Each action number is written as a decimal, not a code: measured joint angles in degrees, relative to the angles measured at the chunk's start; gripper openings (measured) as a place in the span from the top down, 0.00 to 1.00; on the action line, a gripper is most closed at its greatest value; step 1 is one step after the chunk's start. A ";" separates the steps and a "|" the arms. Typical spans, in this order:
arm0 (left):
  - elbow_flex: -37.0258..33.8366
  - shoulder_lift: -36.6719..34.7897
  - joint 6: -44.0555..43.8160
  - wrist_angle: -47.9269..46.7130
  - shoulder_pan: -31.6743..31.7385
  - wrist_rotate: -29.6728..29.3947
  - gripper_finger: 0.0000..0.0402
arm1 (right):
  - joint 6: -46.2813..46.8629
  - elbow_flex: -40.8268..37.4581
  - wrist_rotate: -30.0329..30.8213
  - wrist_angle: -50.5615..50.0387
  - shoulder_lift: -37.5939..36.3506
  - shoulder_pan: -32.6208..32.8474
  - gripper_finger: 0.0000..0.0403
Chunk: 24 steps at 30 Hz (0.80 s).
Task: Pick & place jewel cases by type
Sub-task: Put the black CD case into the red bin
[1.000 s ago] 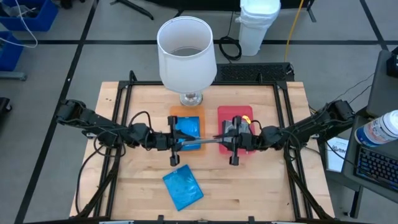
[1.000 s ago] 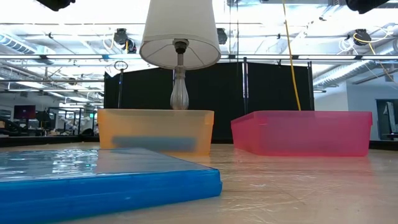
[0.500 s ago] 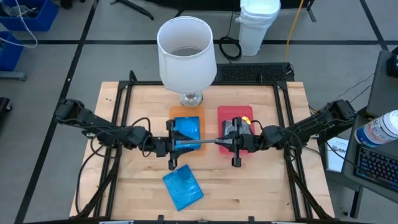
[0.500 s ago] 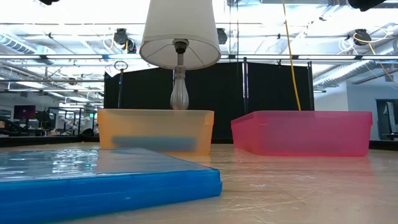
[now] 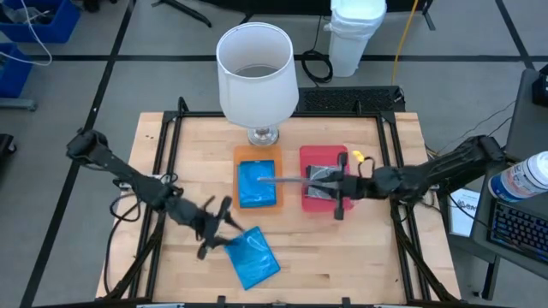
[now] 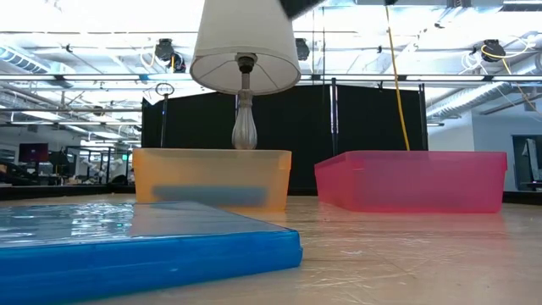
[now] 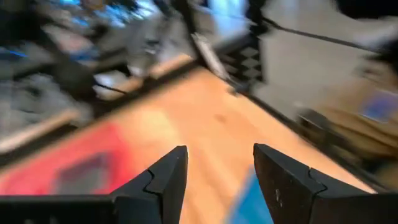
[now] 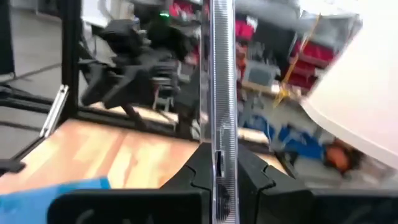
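A clear jewel case (image 5: pixel 282 180) hangs edge-on above the orange tray (image 5: pixel 236 175) and the red tray (image 5: pixel 305 159), with my right gripper (image 5: pixel 324 181) shut on it. In the right wrist view the case (image 8: pixel 221 87) stands as a thin upright strip. A blue case (image 5: pixel 255 186) lies flat in the orange tray. Another blue case (image 5: pixel 253 258) lies flat on the table near the front edge. My left gripper (image 5: pixel 219 225) stands open well above its far-left corner, with nothing between its fingers (image 7: pixel 166 177). My right gripper pinches the clear case's right-hand edge (image 8: pixel 219 163) between its two fingers. The fingers come level from the table's right. The case stands on edge, reaches out toward the table's left, and is lifted clear of both trays.
A white lamp (image 5: pixel 257 73) stands at the far middle, behind the orange tray. Something dark grey (image 5: pixel 318 174) lies in the red tray under my right gripper. Black frame rails run along the table's left and right sides. Bare wood lies at the near right.
My left gripper has opened, let go of the clear case's left edge and drawn back toward the table's near left, lower but still well above the blue case on the table. My right gripper has kept the clear case and carried it a little toward the far right.
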 joint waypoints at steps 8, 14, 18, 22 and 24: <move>-5.68 3.65 -0.74 6.45 -5.05 0.06 0.53 | 10.37 16.79 6.81 -38.92 -5.46 -0.60 0.96; -9.19 3.96 0.26 13.88 -5.89 -0.09 0.52 | 22.00 34.92 5.75 -69.53 1.01 -6.15 0.96; -9.98 3.98 0.32 14.62 -5.91 0.04 0.52 | 23.21 41.51 -6.05 -80.41 5.29 -12.63 0.96; -10.06 3.98 -1.14 14.86 -5.91 0.04 0.52 | 21.45 42.50 -21.76 -83.68 7.97 -20.17 0.96; -10.06 3.98 -1.76 14.97 -5.91 0.03 0.52 | 20.60 42.49 -23.63 -87.38 9.11 -23.46 0.96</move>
